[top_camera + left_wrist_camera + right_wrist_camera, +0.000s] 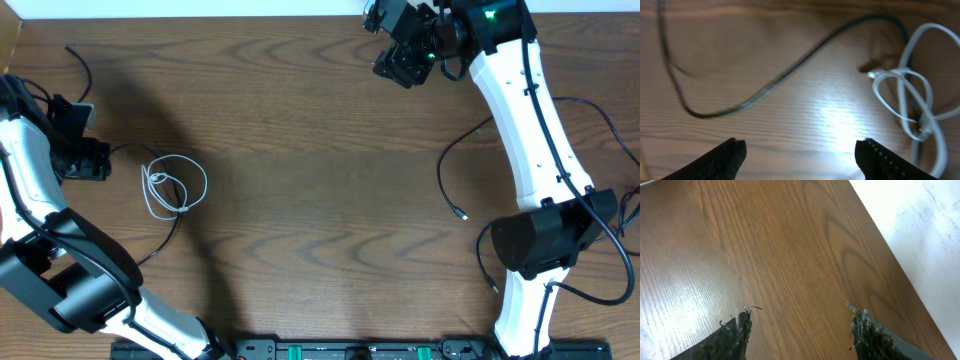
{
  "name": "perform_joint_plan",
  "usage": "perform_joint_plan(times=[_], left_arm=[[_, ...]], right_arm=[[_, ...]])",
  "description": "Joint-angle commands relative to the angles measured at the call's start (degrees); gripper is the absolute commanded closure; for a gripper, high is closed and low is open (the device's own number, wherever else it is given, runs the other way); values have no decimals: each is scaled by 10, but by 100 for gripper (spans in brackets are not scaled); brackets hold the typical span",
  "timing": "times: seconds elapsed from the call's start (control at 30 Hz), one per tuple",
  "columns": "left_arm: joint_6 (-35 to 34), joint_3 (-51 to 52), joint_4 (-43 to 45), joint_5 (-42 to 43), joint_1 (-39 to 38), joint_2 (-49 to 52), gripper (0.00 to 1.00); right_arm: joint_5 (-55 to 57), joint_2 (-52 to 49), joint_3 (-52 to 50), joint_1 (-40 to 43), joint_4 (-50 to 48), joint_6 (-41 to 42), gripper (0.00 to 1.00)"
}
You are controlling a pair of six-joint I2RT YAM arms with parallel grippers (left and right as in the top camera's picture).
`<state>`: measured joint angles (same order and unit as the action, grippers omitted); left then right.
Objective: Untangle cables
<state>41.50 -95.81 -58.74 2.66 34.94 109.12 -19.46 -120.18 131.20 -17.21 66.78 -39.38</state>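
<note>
Overhead straight down on table [320,200]; wrist views close, low; white cable [157,180] in overhead, left wrist.

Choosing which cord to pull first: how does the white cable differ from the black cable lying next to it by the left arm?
The white cable is bunched into small overlapping loops, while the black cable runs out in one long open curve. The white cable stays in one spot, and the black cable stretches much farther across the table. Both are thin cords lying loose on the wood, and they cross at the white loops.
</note>
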Motion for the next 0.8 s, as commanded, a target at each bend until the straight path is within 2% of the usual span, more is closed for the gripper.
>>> perform_joint_plan(times=[0.0,0.4,0.5,0.57,0.6,0.63,0.67,0.73,0.77], left_arm=[[60,-6,16,-37,8,-7,25],[147,-6,32,-80,16,71,24],[207,-6,32,-98,16,78,30],[219,-6,42,-99,16,78,32],[219,-6,48,-99,16,78,39],[219,-6,52,-100,16,78,51],[219,-6,54,-100,16,78,57],[219,-6,58,-100,16,78,57],[219,-6,61,-100,16,78,50]], right_arm=[[-2,21,11,-1,-6,8,37],[-6,21,11,-1,-23,36,33],[-6,21,11,-1,-23,36,30],[-6,21,11,-1,-24,36,30],[-6,21,11,-1,-25,37,30],[-6,21,11,-1,-26,38,29],[-6,21,11,-2,-27,38,29],[-6,21,11,-3,-28,38,28],[-6,21,11,-5,-28,38,29]])
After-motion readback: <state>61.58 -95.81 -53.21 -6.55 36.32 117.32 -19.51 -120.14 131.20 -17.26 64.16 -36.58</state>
